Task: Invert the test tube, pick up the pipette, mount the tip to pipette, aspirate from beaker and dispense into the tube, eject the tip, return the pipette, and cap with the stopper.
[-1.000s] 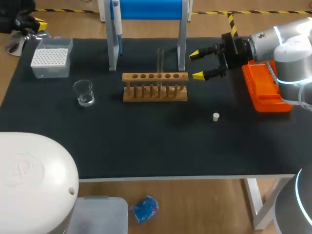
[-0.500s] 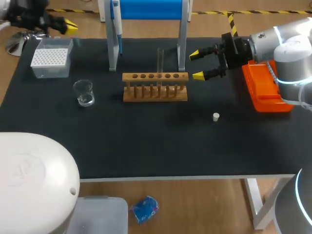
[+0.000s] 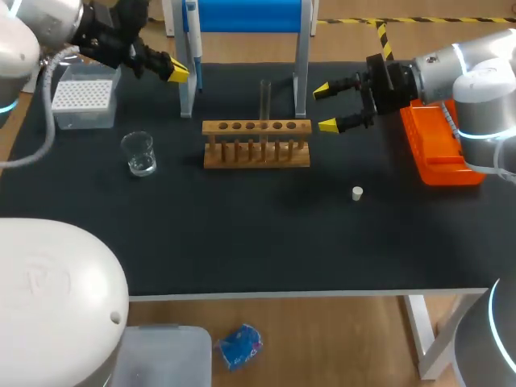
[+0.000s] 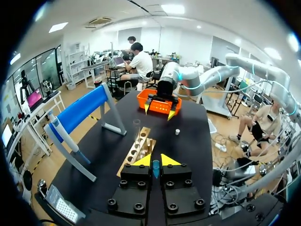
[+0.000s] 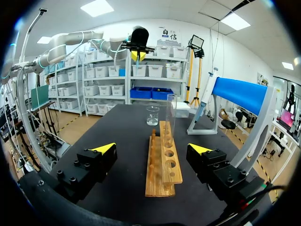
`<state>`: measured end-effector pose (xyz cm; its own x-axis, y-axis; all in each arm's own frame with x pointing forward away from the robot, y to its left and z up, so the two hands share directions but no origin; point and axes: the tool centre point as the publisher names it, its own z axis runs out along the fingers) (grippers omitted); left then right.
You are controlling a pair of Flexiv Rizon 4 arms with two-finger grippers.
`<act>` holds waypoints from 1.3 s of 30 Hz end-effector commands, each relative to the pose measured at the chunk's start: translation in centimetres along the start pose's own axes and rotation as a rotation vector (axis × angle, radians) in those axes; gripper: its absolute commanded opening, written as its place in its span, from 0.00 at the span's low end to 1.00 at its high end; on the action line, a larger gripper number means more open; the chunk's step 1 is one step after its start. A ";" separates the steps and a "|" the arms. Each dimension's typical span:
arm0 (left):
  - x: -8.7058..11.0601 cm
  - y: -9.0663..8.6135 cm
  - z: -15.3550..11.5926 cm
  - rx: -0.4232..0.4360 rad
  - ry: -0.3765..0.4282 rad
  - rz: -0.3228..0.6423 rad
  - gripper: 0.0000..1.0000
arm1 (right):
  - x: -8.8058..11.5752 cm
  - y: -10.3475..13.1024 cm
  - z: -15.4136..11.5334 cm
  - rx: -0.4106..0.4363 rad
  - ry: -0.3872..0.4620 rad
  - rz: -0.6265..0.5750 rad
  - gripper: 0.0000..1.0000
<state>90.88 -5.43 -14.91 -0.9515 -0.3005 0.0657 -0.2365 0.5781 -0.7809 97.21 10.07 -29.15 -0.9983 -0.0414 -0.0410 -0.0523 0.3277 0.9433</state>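
Observation:
A clear test tube [image 3: 264, 101] stands upright in the wooden rack [image 3: 256, 145]. My right gripper [image 3: 325, 106] hangs open just right of the rack; in its wrist view [image 5: 153, 150] the rack [image 5: 163, 162] and tube [image 5: 170, 113] lie ahead between the fingers, untouched. The pipette [image 3: 193, 40] hangs on the blue stand [image 3: 242, 16]. My left gripper [image 3: 178, 72] is shut on a small blue thing, close to the pipette's left side; its wrist view [image 4: 155, 161] looks over the rack [image 4: 136, 151]. Beaker [image 3: 139, 153], tip box [image 3: 83, 98] and white stopper [image 3: 357, 193] rest on the mat.
An orange bin [image 3: 439, 149] sits at the table's right edge under my right arm. The stand's legs [image 3: 302, 72] flank the back of the rack. Black mat stretches in front of the rack around the stopper.
My left arm has swung in from the far left corner to the right, over the tip box, up to the pipette stand. The right arm has not moved.

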 end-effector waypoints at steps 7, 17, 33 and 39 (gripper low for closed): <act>0.0 0.2 0.3 0.004 -0.003 0.001 0.00 | 0.0 0.0 0.0 0.001 0.001 -0.001 1.00; 1.8 -1.0 2.6 -0.005 0.041 -0.008 0.00 | 0.0 0.0 0.0 0.001 0.001 -0.001 1.00; 9.8 -4.3 13.3 -0.086 0.158 0.027 0.00 | 0.0 0.0 0.0 0.001 0.001 -0.001 1.00; 10.6 -2.9 16.0 0.003 0.137 0.028 0.00 | 0.0 0.0 0.0 0.001 0.001 -0.001 1.00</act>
<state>85.07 -21.01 -18.97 -0.9770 -0.1655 0.1347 -0.2100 0.6328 -0.7453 97.21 10.08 -29.14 -0.9983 -0.0414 -0.0410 -0.0524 0.3277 0.9433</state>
